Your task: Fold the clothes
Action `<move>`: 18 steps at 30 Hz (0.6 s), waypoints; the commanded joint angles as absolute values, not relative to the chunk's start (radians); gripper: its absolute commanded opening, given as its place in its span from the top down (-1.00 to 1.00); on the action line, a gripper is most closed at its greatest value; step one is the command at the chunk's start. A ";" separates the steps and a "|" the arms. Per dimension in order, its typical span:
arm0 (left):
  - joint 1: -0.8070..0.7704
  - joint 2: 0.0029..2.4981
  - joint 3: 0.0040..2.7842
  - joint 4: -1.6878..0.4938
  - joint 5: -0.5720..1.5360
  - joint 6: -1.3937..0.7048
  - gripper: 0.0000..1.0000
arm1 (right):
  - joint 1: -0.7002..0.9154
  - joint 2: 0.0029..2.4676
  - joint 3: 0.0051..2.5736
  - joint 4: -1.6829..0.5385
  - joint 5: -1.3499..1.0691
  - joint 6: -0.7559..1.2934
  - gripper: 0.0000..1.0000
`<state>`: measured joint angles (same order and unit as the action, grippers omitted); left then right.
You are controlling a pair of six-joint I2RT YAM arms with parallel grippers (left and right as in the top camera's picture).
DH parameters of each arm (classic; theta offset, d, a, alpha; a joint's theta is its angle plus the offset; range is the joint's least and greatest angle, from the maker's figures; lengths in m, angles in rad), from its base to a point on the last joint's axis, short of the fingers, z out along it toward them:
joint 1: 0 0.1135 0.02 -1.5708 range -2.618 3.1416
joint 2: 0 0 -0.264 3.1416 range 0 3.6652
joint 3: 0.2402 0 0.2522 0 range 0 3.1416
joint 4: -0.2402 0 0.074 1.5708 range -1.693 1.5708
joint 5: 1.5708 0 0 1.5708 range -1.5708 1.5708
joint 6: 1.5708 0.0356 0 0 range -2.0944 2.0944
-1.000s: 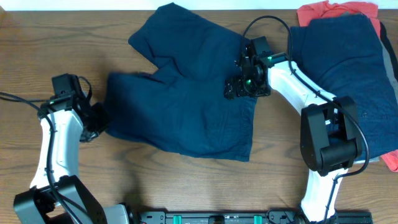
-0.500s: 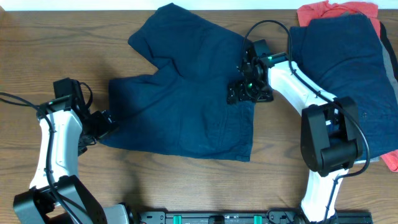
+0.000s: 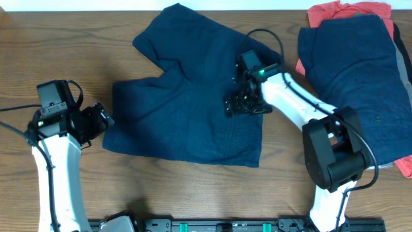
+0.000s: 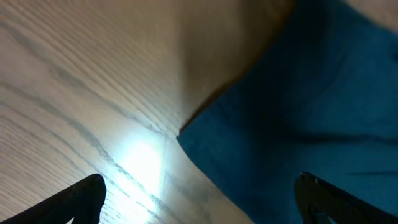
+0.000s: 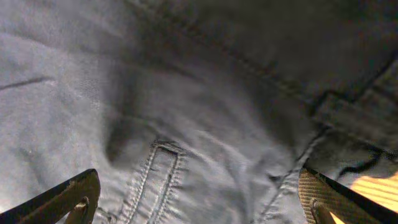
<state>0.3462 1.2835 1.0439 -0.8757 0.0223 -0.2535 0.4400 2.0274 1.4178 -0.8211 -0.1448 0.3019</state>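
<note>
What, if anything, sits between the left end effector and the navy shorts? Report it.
Nothing visible. The left end effector hovers open beside the left edge of the shorts. In the left wrist view, only bare table lies between them.

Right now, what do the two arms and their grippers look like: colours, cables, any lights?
The left arm and right arm both have white links with black joints and motor housings. The left gripper and right gripper are black with dark fingers. Thin black cables loop off each wrist. A small green light glows on the right wrist. No markings are readable.
</note>
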 commanded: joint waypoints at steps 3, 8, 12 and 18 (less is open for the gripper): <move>0.351 1.283 1.065 -0.865 0.015 -0.241 -0.96 | 0.461 2.014 1.372 -0.800 -0.029 0.344 -0.98; 0.350 1.298 1.064 -0.853 0.015 -0.241 -0.96 | 0.452 2.017 1.312 -0.757 0.061 0.217 -0.98; 0.350 1.306 1.064 -0.851 0.018 -0.241 -0.96 | 0.428 2.026 1.254 -0.712 0.179 0.158 -0.99; 0.342 1.315 1.060 -0.850 0.019 -0.241 -0.96 | 0.327 2.056 1.220 -0.632 0.229 0.075 -0.99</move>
